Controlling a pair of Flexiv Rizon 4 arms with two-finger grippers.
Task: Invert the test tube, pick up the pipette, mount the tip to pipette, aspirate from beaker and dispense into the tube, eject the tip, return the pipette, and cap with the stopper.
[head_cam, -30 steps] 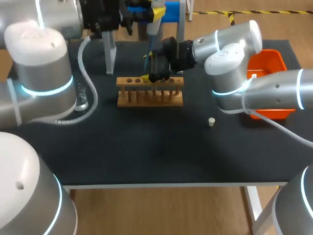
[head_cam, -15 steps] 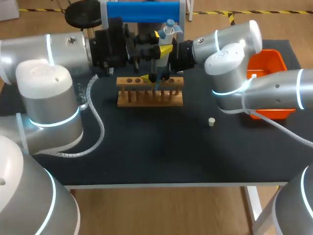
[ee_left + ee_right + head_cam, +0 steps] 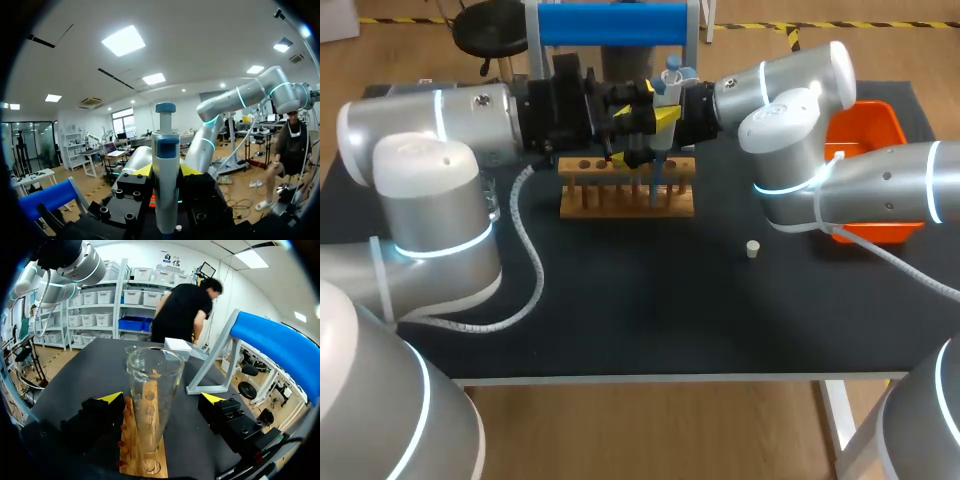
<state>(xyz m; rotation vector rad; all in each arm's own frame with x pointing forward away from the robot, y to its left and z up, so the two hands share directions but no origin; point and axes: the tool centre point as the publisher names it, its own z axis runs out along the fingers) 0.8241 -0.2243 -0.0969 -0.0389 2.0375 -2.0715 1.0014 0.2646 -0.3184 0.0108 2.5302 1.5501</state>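
My left gripper (image 3: 655, 112) hangs over the wooden tube rack (image 3: 625, 195), shut on a white-and-blue pipette (image 3: 670, 78). The pipette stands upright with its lower end still in the air above the rack. In the left wrist view the pipette (image 3: 165, 175) sits clamped between the fingers of the left gripper (image 3: 166, 172). My right gripper (image 3: 162, 399) is at the rack from the right, open. A clear test tube (image 3: 152, 390) stands upright in the rack (image 3: 142, 450), between the wide-apart fingers and touching neither. A small pale stopper (image 3: 752, 249) lies on the mat, right of the rack.
A glass beaker (image 3: 485, 200) stands at the left, partly hidden behind my left arm. An orange bin (image 3: 868, 125) sits at the right edge behind my right arm (image 3: 790, 90). The blue-topped pipette stand (image 3: 610, 22) is at the back, just behind the rack.
My left arm has swung in from the back left with the pipette and now holds it over the rack, slightly lower than half a second ago. The right arm has stayed put.
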